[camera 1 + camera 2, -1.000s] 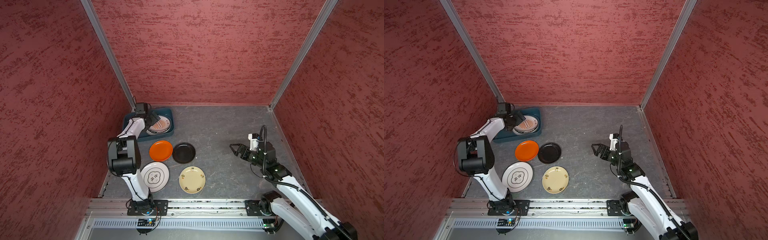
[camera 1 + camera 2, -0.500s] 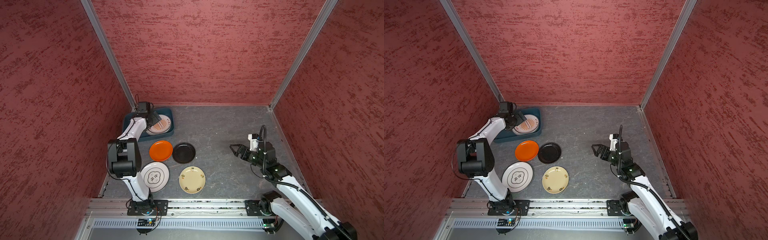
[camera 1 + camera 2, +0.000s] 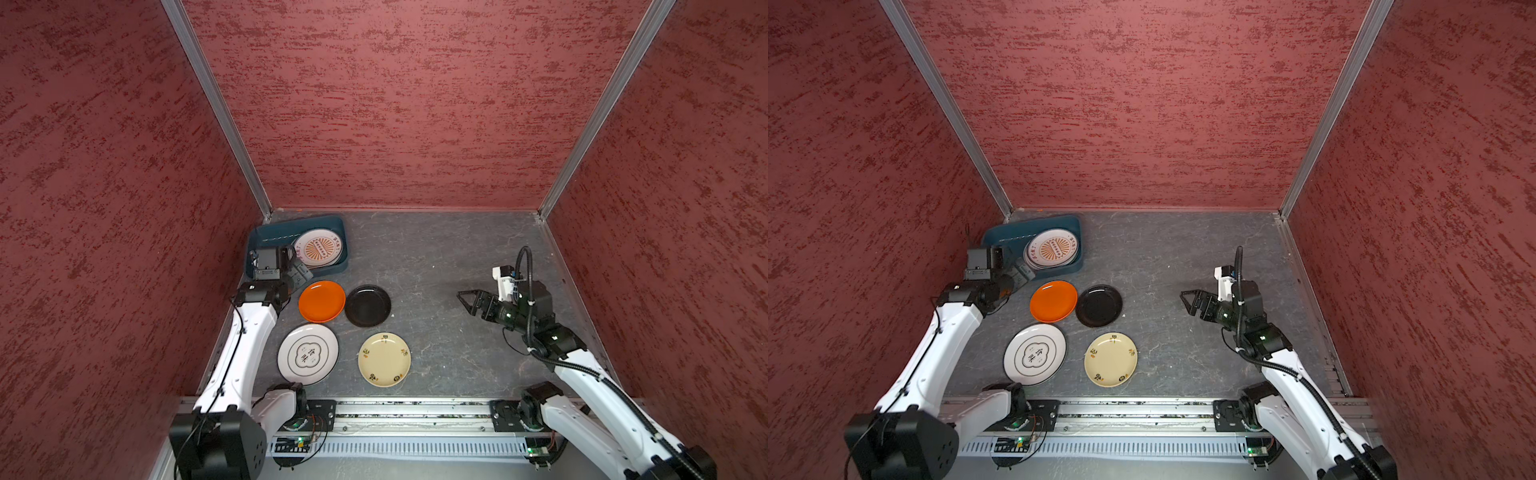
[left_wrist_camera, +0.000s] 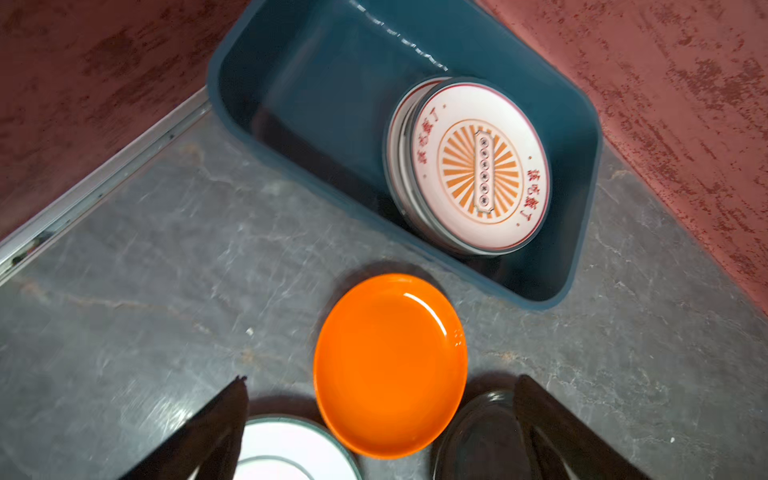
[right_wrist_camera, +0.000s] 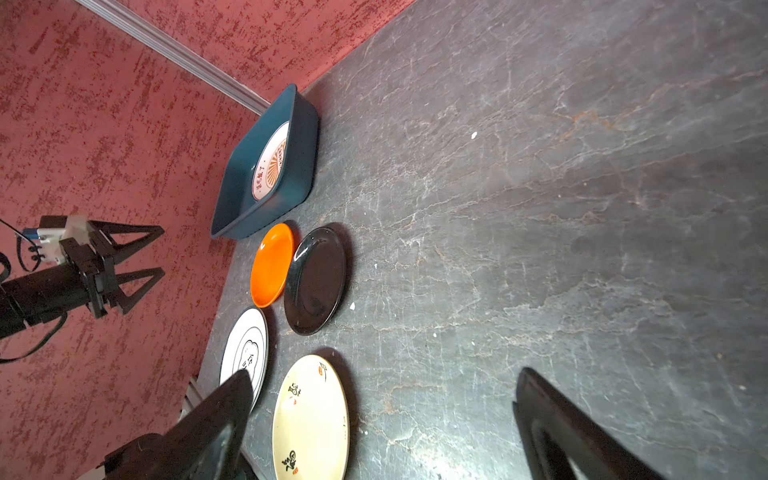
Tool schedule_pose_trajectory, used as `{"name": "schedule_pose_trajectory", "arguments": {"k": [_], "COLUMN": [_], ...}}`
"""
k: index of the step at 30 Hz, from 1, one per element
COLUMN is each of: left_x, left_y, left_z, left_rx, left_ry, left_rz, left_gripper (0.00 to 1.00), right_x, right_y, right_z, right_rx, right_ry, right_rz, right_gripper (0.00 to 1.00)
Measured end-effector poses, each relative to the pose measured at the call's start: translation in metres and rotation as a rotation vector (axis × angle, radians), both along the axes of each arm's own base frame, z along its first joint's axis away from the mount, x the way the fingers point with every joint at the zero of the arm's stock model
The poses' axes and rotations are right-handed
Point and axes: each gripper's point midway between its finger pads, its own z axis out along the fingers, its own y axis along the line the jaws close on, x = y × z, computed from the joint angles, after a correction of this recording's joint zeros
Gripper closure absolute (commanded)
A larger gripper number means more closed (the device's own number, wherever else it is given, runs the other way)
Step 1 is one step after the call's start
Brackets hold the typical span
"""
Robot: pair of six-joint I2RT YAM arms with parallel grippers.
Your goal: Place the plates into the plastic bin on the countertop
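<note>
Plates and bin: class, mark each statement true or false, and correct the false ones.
1. Four plates lie on the countertop outside the bin. True.
2. The orange plate is in the bin. False: it lies on the countertop, beside the black plate.
3. A sunburst plate tops the stack in the bin. True.
4. The left pincer grips a plate. False: it is open and empty.
5. The right pincer is open and holds nothing. True.
</note>
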Motion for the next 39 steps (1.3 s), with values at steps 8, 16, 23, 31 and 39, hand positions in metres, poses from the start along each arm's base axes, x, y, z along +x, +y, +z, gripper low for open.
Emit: {"name": "schedule_pose_trajectory", "arguments": {"k": [8, 16, 23, 31, 39], "left_x": [-0.055, -0.096, -0.105, -0.089, -0.085], "left_y": [0.005, 0.0, -0.016, -0.036, -0.047], "left_z": [-0.062, -0.115, -0.154, -0.151, -0.148], "left_rx": [-0.057, -0.117, -0.205, -0.177, -0.197], "left_ry": [0.209, 0.359, 0.419, 0.363, 0.268], "left_rz": [0.104, 0.18, 0.17, 0.074, 0.042], "left_gripper": [0.01, 0.01, 0.0, 0.0, 0.01], "right_x": [0.005, 0.007, 0.01, 0.013, 0.015], "right_y": [0.007, 0.01, 0.009, 0.01, 0.01], "right_z": [0.031, 0.037, 0.046, 0.046, 0.039], "right_rx": [0.008, -0.005, -0.019, -0.021, -0.016], "right_ry": [-0.054, -0.046, -0.052, -0.043, -0.011], "right_rz": [0.043, 0.063, 0.066, 0.064, 0.057], "right_gripper": [0.01, 0.01, 0.01, 0.01, 0.01]}}
